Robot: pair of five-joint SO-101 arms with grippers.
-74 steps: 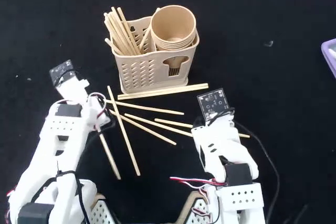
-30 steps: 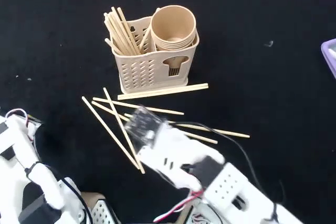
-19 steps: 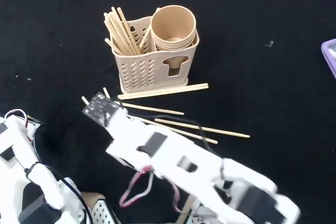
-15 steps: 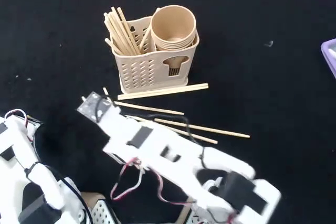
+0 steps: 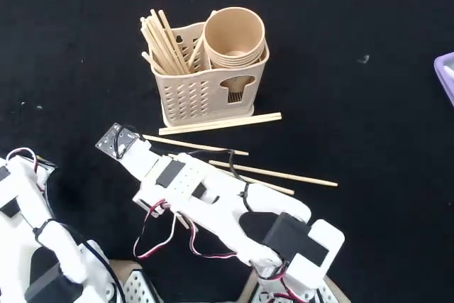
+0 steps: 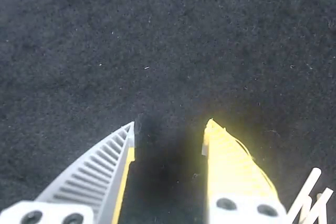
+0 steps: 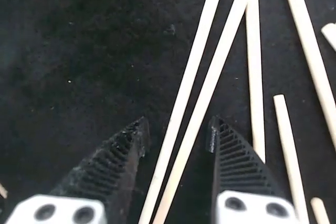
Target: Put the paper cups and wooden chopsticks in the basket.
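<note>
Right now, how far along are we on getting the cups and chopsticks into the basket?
Done: the paper cups sit stacked in the basket, with a bundle of chopsticks in its other compartment. In hand: nothing gripped; the right gripper is open, astride two loose chopsticks on the table, and the left gripper is open over a bare patch. Left: several loose chopsticks lie before the basket.

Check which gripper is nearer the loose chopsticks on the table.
Right. The right gripper has its fingers either side of two loose chopsticks; the left gripper is over bare table, apart from them.
</note>
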